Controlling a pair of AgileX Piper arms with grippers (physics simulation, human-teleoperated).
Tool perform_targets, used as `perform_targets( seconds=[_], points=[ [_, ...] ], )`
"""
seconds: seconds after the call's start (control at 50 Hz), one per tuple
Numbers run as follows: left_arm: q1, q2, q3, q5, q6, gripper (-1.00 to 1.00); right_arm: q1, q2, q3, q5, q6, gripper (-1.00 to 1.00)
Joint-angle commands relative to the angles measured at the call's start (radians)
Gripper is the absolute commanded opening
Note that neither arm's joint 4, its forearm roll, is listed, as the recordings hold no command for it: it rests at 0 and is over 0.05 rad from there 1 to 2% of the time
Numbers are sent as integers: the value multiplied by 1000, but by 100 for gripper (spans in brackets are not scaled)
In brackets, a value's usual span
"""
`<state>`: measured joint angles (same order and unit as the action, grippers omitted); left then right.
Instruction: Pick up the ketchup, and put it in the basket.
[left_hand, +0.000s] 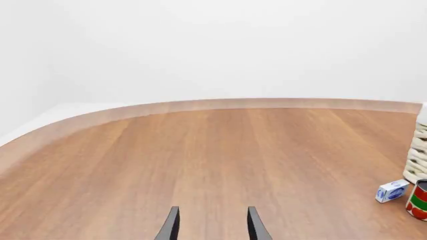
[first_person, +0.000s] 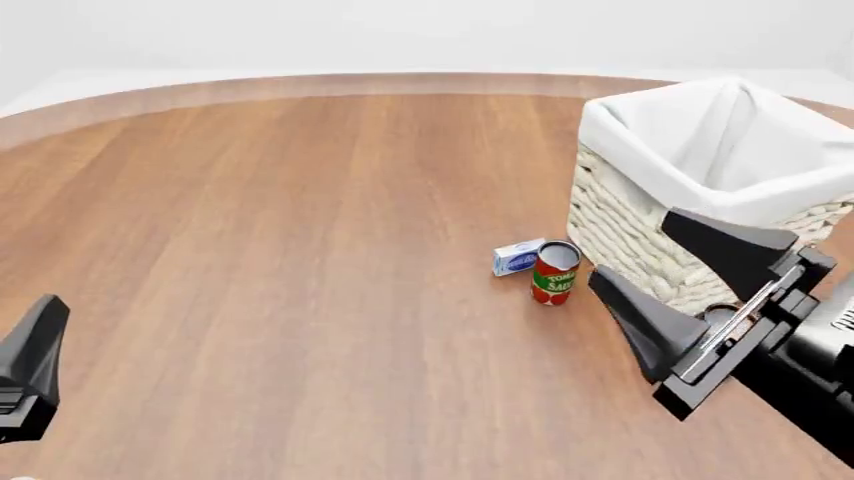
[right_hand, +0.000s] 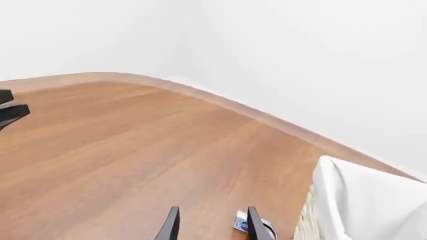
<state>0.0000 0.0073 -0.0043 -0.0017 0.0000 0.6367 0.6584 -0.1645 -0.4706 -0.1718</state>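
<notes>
Ketchup: not visible in any view
Basket (first_person: 694, 190): upper right, upright, opening upward
Right gripper (first_person: 667, 275): spread wide (holding nothing)
Left gripper (left_hand: 212, 225): parted, holding nothing

Wooden table (first_person: 294, 250) with basket (first_person: 627, 235), tomato can (first_person: 554, 273) and small blue-white box (first_person: 518, 257) just beside.

The right gripper (right_hand: 209, 225) is hanging over the wooden table (right_hand: 133, 150) with its two dark fingers (right_hand: 172, 225) standing apart, nothing between them. Just beyond one fingertip a small blue-and-white box (right_hand: 241, 223) is peeking out, and the basket (right_hand: 363, 205) with its white cloth lining is sitting close beside it.
</notes>
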Motion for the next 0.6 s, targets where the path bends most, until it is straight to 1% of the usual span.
perform_targets(
  seconds=[0.02, 0.08, 0.3, 0.36, 0.52, 0.6],
  points=[
    [0, 0, 0, 0, 0, 100, 118, 149, -10, -108, -30, 100],
    [0, 0, 0, 0, 0, 100, 132, 170, -10, -123, -36, 100],
    [0, 0, 0, 0, 0, 100, 202, 313, -20, -212, -27, 100],
    [0, 0, 0, 0, 0, 100, 239, 373, -40, -236, -26, 100],
    [0, 0, 0, 0, 0, 100, 279, 436, -82, -253, -11, 100],
    [0, 0, 0, 0, 0, 100, 314, 487, -106, -271, 5, 100]
  ],
)
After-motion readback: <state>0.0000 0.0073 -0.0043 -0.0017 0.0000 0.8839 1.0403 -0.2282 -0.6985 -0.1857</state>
